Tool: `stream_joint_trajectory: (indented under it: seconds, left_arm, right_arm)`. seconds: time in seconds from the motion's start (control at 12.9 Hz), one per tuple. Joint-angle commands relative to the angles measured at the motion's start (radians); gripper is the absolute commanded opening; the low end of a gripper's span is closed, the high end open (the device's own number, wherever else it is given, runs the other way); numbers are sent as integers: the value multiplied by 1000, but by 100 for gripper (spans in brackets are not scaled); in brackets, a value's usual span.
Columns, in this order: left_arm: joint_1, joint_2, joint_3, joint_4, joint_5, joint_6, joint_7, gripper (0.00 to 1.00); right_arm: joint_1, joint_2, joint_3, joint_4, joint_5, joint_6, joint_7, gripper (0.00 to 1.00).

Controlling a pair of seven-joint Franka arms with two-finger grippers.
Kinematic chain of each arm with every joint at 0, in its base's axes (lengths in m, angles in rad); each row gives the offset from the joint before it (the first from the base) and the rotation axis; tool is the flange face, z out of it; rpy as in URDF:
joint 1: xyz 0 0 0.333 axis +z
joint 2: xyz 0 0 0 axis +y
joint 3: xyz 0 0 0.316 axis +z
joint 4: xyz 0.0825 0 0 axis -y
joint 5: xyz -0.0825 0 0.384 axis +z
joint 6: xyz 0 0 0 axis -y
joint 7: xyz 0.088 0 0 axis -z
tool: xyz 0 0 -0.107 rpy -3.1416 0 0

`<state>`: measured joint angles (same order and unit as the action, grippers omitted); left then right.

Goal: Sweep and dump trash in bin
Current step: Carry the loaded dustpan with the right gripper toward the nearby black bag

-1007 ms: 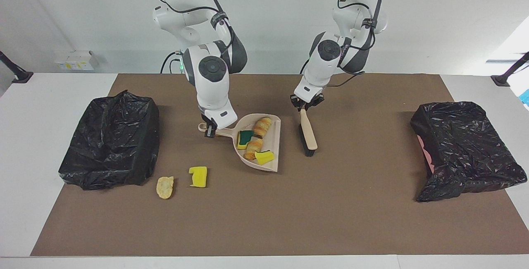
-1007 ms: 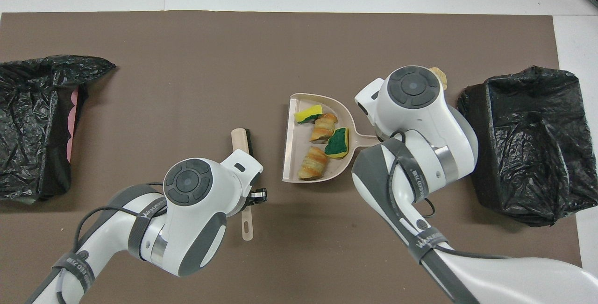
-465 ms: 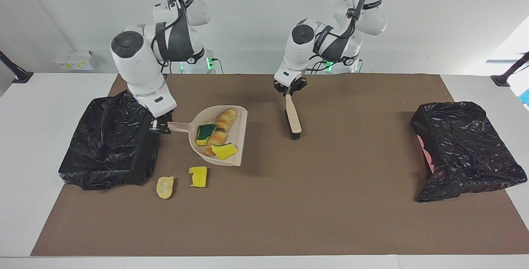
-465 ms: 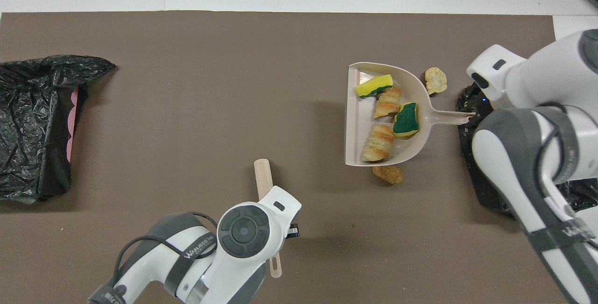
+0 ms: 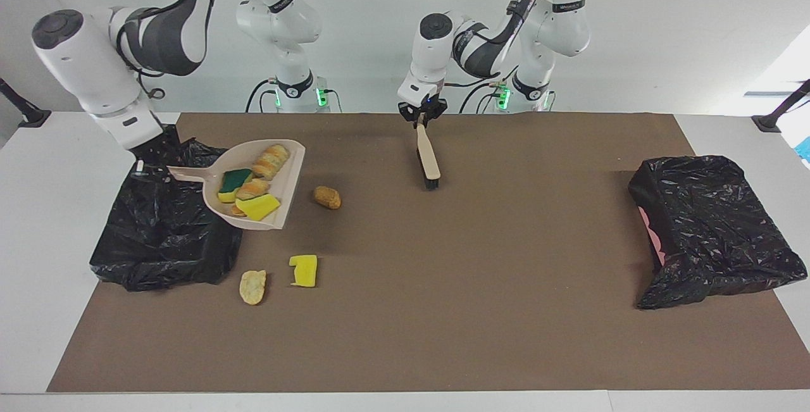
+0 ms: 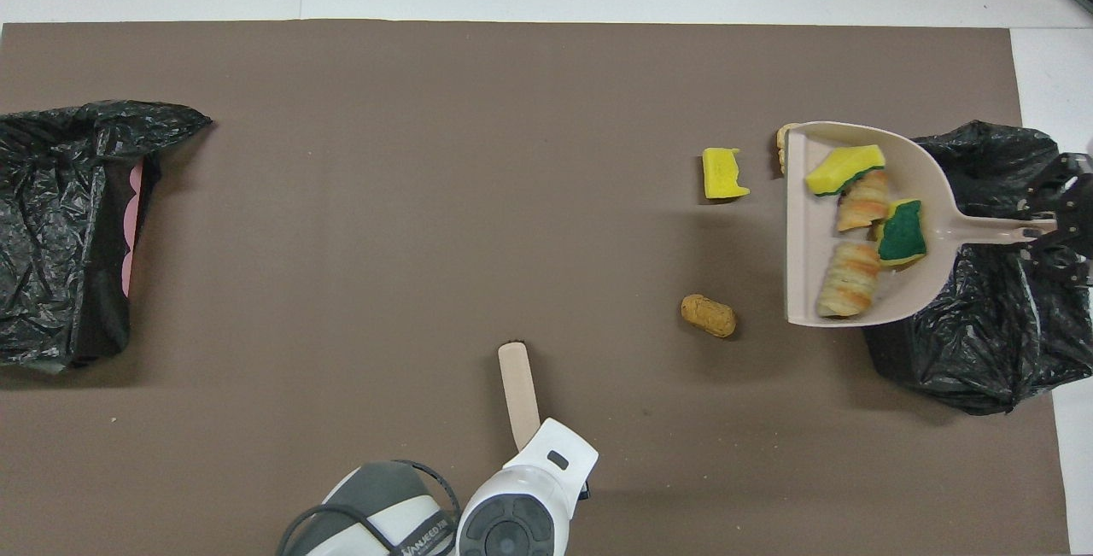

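We find the right gripper [image 5: 140, 165] clamped on the handle of the dustpan [image 5: 288, 174], held over the bin [image 5: 158, 235]; its load [image 5: 253, 187] lies mouth-end, away from the bin. The left gripper [image 5: 421, 118] grips the brush [image 5: 428, 157].

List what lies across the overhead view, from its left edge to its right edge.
Black bin with pink showing → brush → brown chunk → yellow sponge piece → loaded dustpan → second black bin.
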<state>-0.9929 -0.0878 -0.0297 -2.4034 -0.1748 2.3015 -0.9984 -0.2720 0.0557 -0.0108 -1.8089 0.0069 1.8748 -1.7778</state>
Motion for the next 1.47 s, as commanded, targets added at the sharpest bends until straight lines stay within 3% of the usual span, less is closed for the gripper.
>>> stream_joint_trajectory:
  seconds: [0.0,0.08,0.15,0.46,1.16,1.39]
  left_arm:
    - [-21,-30,17,-49,21,42,-25,19]
    - [-7,-21,19,-37,21,38,-19,72]
    - [13,-12,22,-19,21,32,-10,100]
    - [155,-1,27,90,23,-51,24,100]
    - [552,129,28,423,89,-206,469,100]
    - [690,126,28,531,86,-357,712,100]
  right_arm:
    - [-82,-19,11,-15,-51,13,-75,0]
    - [-107,-19,11,-12,-101,18,-78,0]
    - [-125,-19,11,-9,-146,33,-78,0]
    - [-164,-19,11,-13,-350,84,-51,0]
    - [-138,-66,25,-98,-778,124,191,0]
    - [-89,-80,25,-115,-849,109,300,0]
